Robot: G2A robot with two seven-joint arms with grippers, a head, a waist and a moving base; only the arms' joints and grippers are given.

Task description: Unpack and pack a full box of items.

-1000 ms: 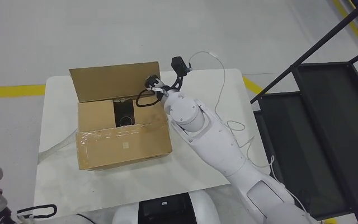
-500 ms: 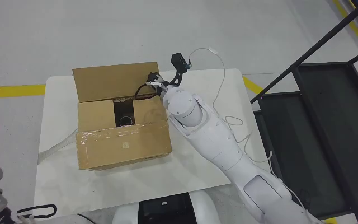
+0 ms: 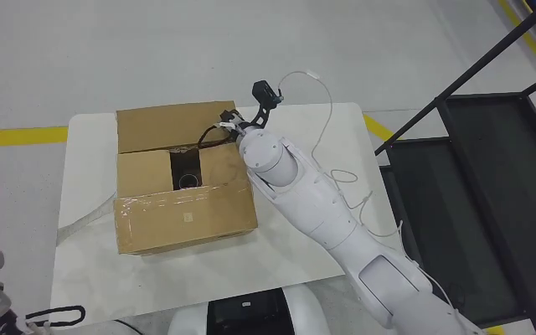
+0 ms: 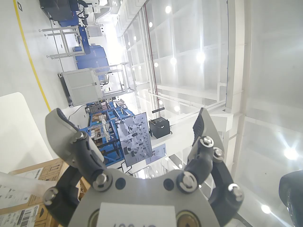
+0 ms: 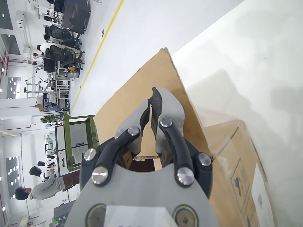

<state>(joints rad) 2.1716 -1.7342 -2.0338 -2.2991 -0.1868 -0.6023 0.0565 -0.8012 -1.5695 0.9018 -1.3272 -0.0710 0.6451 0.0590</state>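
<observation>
A brown cardboard box (image 3: 184,219) sits on the left half of the white table (image 3: 318,243). Its far flap (image 3: 172,126) stands raised, and the near flaps are taped down. A dark opening (image 3: 186,172) shows a round dark item inside. My right gripper (image 3: 228,121) is at the flap's right corner. In the right wrist view the right gripper (image 5: 150,109) is shut against the flap's face, with the box's side (image 5: 236,166) below. My left gripper (image 4: 132,128) points up toward the ceiling, open and with nothing between its fingers.
A black metal stair frame (image 3: 486,209) stands to the right of the table. A strip of clear tape (image 3: 84,219) hangs off the box's left side. Labelled cardboard boxes (image 4: 28,190) lie near the left gripper. The table's right half is bare.
My right gripper has moved only slightly at the flap's right corner, and the flap's left corner has shifted right and looks shorter from above.
</observation>
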